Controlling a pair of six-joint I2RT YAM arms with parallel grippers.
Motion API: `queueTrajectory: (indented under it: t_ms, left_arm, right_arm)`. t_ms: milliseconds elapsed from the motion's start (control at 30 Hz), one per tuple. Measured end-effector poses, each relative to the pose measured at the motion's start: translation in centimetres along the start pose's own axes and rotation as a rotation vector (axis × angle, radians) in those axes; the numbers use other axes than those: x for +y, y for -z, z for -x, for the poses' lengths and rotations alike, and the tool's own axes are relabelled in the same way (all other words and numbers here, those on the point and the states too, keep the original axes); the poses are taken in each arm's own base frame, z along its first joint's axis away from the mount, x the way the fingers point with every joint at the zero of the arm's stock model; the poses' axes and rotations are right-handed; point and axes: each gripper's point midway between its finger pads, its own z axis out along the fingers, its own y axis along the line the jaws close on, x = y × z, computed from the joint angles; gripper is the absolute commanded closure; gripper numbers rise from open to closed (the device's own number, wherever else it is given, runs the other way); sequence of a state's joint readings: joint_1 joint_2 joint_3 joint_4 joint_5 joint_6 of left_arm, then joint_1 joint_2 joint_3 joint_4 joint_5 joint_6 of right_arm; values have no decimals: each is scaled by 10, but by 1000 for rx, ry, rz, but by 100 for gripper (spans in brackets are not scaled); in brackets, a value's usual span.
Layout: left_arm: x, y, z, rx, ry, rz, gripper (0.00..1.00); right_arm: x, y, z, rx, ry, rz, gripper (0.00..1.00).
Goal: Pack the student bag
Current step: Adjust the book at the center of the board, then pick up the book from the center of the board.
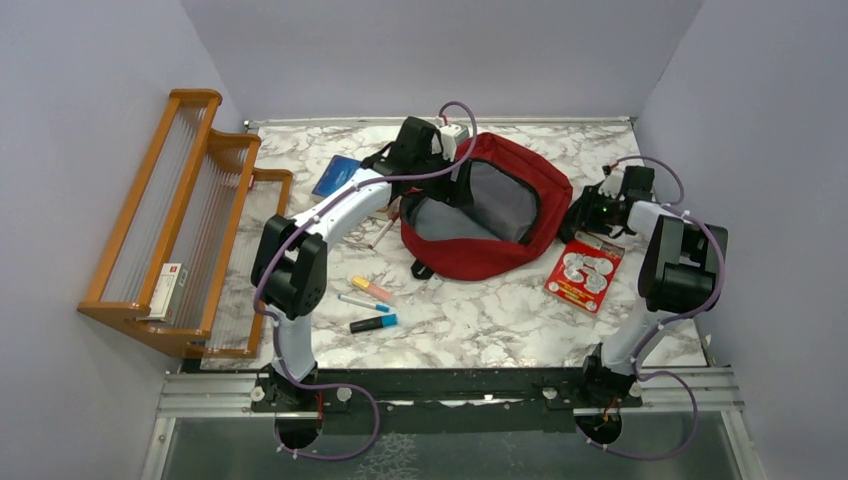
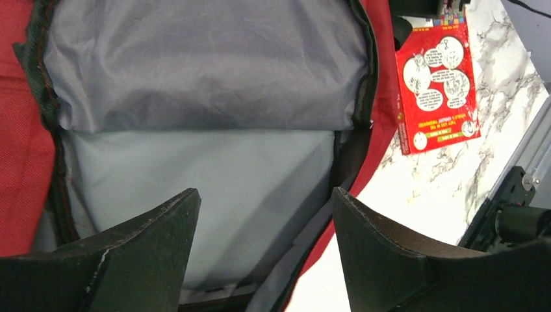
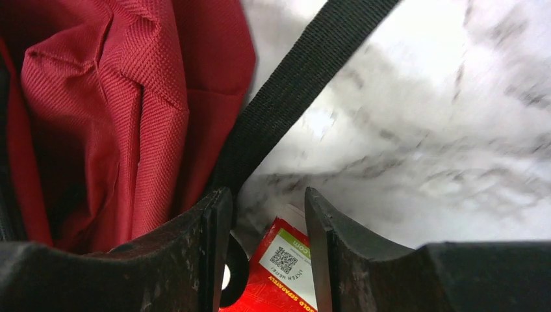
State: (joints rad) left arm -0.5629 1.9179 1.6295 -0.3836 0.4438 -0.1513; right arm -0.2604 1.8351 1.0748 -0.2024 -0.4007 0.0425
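Note:
The student bag (image 1: 520, 245), red with a grey lining, lies open in the middle of the table. My left gripper (image 1: 438, 150) hovers over its far left rim. In the left wrist view it (image 2: 266, 195) is open, with only the grey lining (image 2: 208, 84) below it. My right gripper (image 1: 588, 214) is at the bag's right side. In the right wrist view its jaws (image 3: 268, 195) stand apart over the top corner of a red card pack (image 3: 286, 273) lying flat on the table. Beside it are the bag's red fabric (image 3: 97, 117) and a black strap (image 3: 299, 91).
The red card pack (image 1: 586, 272) lies right of the bag. Markers (image 1: 372, 290) (image 1: 373, 323) and a pen (image 1: 362, 302) lie front left, and a blue notebook (image 1: 337, 175) lies back left. A wooden rack (image 1: 190, 220) holding a small box (image 1: 170, 290) lines the left wall.

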Motion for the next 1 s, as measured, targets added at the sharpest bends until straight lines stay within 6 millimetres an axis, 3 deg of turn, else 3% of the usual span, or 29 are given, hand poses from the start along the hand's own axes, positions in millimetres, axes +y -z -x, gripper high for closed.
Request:
queueTrajectory:
  t_ms: [167, 267, 433, 533, 667, 800, 1000]
  left_arm:
    - [-5, 9, -3, -8, 29, -1, 24]
    - [-8, 13, -5, -15, 54, -3, 24]
    - [-21, 15, 0, -58, 88, -19, 23]
    - [-38, 9, 1, -71, 88, -45, 23]
    - [-79, -2, -1, -78, 70, -106, 23]
    - [-111, -16, -5, -77, 74, -158, 23]
    - [-131, -54, -25, -22, 109, -181, 23]
  right_arm:
    - [19, 17, -33, 30, -33, 64, 58]
    - [26, 26, -51, 57, -77, 74, 54]
    - [29, 48, -52, 1, -170, 3, 48]
    - [18, 69, -37, -111, -278, -129, 44]
    - [2, 91, -21, -234, -449, -275, 37]
    - [-16, 100, -38, -223, -592, -417, 36]
    - [-36, 110, -71, -156, -682, -589, 28]
